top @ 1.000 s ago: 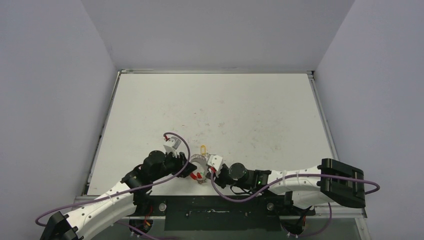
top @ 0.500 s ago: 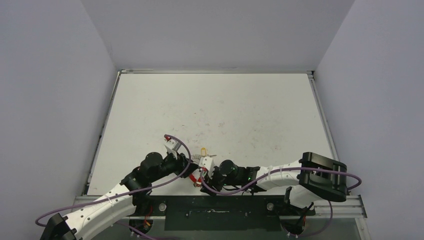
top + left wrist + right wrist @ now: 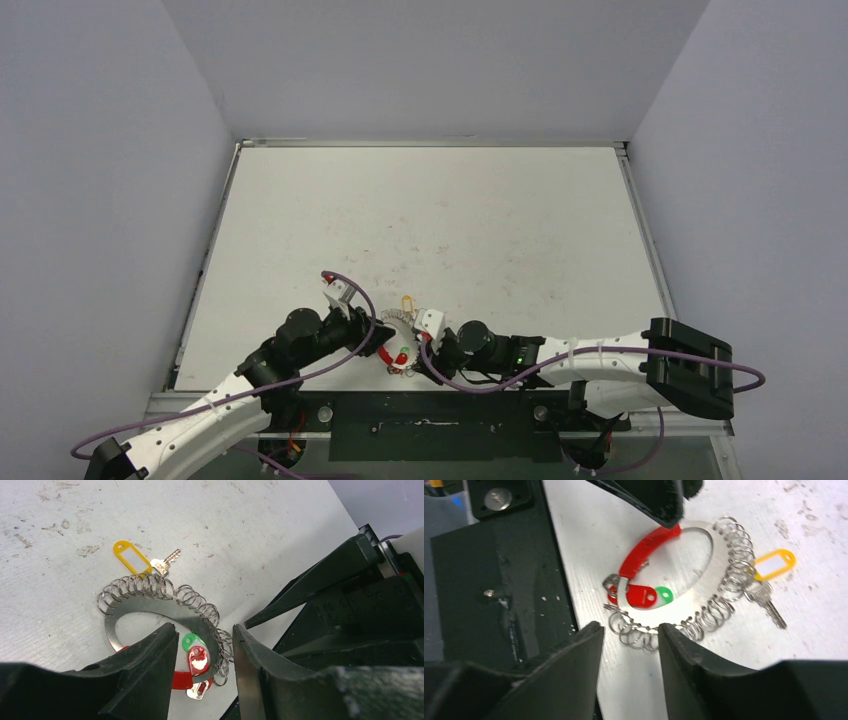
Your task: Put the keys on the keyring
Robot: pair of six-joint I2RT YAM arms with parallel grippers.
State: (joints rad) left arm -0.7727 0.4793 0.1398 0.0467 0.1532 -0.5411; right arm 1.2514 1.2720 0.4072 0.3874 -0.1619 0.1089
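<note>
Though the red-tagged key (image 3: 198,659) and green-tagged key (image 3: 192,641) look already threaded onto the keyring (image 3: 165,605), beside its red plastic piece (image 3: 649,547), the yellow-tagged key (image 3: 165,562) appears to lie loose on the tabletop (image 3: 250,530) just outside the ring's far rim, so that one seems left. No container shows. The left pincer (image 3: 203,628) hovers part open over the ring's rim, and it is not clamping. The right pincer (image 3: 630,627) hangs released just beside the ring.

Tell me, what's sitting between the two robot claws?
The keyring lies on the table between the left gripper and the right gripper, seen in the top view.
</note>
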